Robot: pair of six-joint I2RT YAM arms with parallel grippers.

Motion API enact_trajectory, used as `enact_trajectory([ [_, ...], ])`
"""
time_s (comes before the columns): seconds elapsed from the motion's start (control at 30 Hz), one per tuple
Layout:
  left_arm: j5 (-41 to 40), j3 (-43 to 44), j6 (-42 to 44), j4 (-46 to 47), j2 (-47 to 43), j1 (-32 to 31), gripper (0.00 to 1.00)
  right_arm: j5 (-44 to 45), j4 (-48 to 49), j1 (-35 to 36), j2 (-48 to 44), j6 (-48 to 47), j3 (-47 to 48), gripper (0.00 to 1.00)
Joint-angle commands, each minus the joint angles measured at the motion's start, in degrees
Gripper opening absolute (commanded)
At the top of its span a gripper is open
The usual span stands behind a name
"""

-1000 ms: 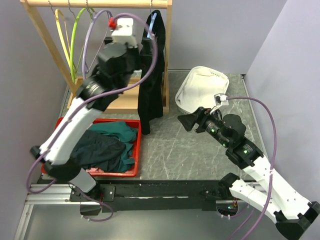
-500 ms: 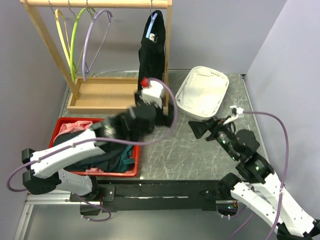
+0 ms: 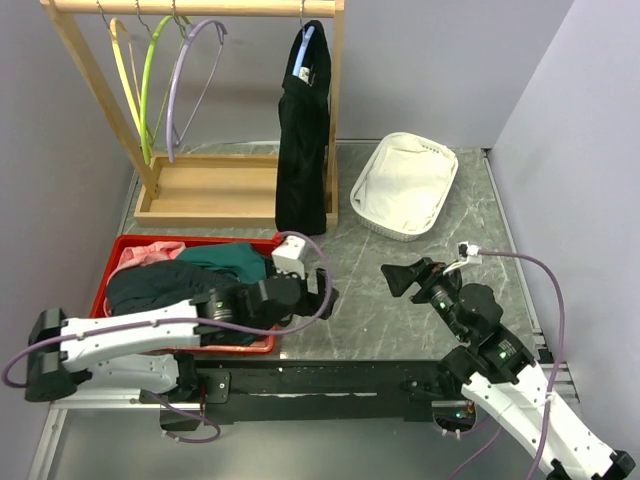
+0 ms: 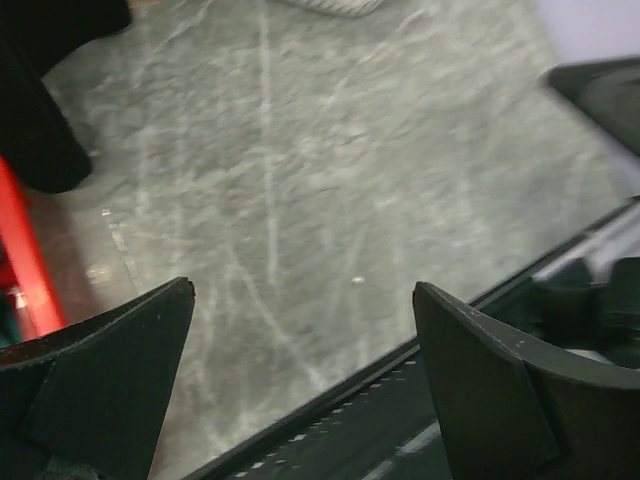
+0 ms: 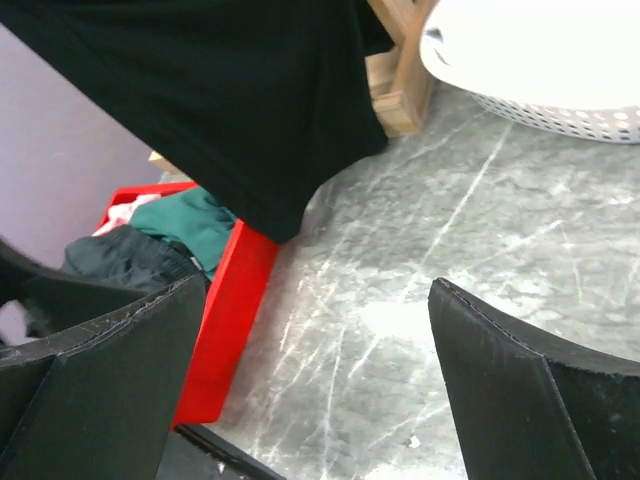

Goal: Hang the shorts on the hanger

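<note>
**Clerk:** Left end effector (image 4: 302, 290), condition?

**Checker:** Released. Fingers are spread wide with nothing between them. The arm is stretched low and nearly flat from its near-left base. The forearm lies along the near edge of the red bin (image 3: 190, 241), and the fingers are just past the bin's right end, over bare tabletop (image 3: 360, 290).

**Clerk:** Right end effector (image 5: 318, 285)?

**Checker:** Also released and empty. The arm rises from its near-right base, bent, with the forearm angled toward the far left. The fingers hover above the tabletop, aimed at the rack, apart from the left one.

**Clerk:** Item: the shorts (image 3: 302, 150).

**Checker:** Black and limp, draped on the hanger (image 3: 305, 40), which is light blue with only its top showing. It is hooked at the right end of the wooden rack (image 3: 337, 100), and the hem hangs down by the rack's base. Neither end effector touches it.

**Clerk:** Remaining stock?

**Checker:** Bare hangers (image 3: 172, 110) in yellow, green and lilac, at the rail's left end. In the bin: teal garment (image 3: 235, 262), pink garment (image 3: 135, 257), dark garment (image 3: 150, 290). White basket (image 3: 405, 185), far right, just beside the rack.

**Clerk:** Surface and room?

**Checker:** Grey marbled tabletop, scuffed. Plain lilac-grey walls (image 3: 450, 60) behind and to the right.
</note>
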Motion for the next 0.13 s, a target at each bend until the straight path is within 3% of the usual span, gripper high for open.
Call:
enact_trajectory([
  [0.0,1.61,-2.26,-3.09,6.3,-4.62,-0.13,0.97,2.69,0.52,0.29,-1.33,0.78,-1.32,1.0],
  [0.1,0.81,-1.9,-4.15,3.65,-4.71,-0.05,0.97,2.43,0.87,0.29,-2.03,1.04,-1.85,1.0],
])
